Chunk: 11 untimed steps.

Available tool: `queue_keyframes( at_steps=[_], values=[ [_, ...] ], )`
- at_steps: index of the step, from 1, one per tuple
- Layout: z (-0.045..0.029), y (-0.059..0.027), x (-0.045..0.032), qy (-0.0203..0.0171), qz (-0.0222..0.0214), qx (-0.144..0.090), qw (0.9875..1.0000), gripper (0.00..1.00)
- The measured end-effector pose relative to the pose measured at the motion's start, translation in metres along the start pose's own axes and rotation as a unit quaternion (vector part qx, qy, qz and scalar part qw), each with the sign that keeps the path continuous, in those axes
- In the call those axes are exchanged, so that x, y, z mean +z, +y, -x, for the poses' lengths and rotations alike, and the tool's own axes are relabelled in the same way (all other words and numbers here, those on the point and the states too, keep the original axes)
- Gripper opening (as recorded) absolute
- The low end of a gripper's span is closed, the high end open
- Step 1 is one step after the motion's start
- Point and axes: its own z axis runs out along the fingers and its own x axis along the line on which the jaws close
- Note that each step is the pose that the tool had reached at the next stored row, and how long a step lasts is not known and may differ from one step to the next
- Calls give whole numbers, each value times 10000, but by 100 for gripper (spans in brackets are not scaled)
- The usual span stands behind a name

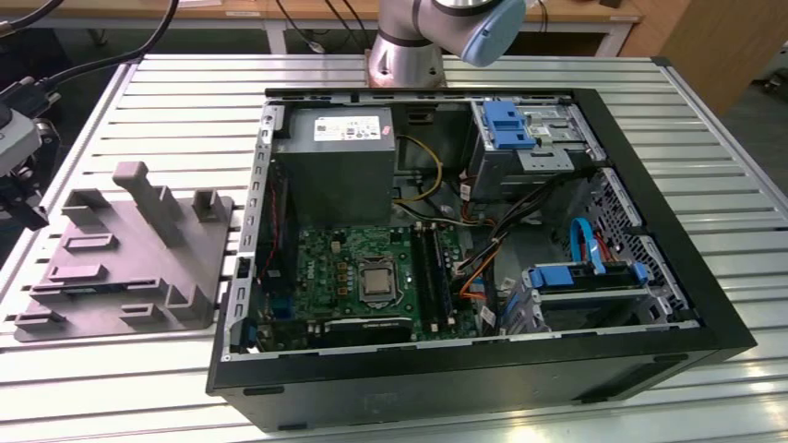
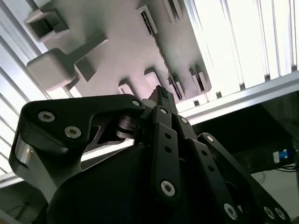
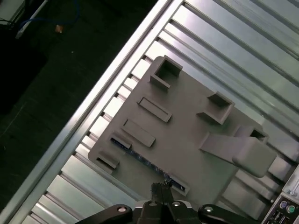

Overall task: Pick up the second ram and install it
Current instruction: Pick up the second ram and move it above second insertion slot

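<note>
Second ram (image 3: 142, 159) lies on its long edge in a narrow slot of the grey fixture (image 3: 187, 135), and I read it in the first wrist view as a thin blue-black strip running crosswise to the table's border, from near it inward. It sits in the slot with nothing gripping it.

From my seat the gripper (image 3: 161, 187) hangs above that fixture. Its fingertips show pressed together with no gap I can make out, and nothing is between them. In the first wrist view the tips line up just beside one end of the strip, but I cannot tell how high above it they are. In the second wrist view the gripper (image 2: 162, 95) shows the same way: black linkages folded in, tips meeting over the grey fixture (image 2: 117, 42).

In the exterior view the gripper (image 1: 25, 208) is at the far nine o'clock edge, just outboard of the fixture (image 1: 136, 258). The fixture rests on the slatted metal table (image 1: 689, 111), at nine o'clock from the open computer case (image 1: 468, 383), close beside it. Inside the case the green motherboard (image 1: 327, 268) lies flat, and its long black slots (image 1: 434, 263) run at three o'clock from the processor socket (image 1: 373, 280). I cannot tell whether any slot is filled.
</note>
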Motion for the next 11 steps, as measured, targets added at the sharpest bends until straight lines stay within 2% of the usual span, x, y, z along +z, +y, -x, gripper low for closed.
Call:
queue_keyframes(
  at_steps=[3,6,11],
  values=[
    [0,0,2,13,7,-269,9996,10],
    [0,0,5,24,13,-538,9985,10],
    [0,-1,10,45,24,-991,9951,10]
  ],
)
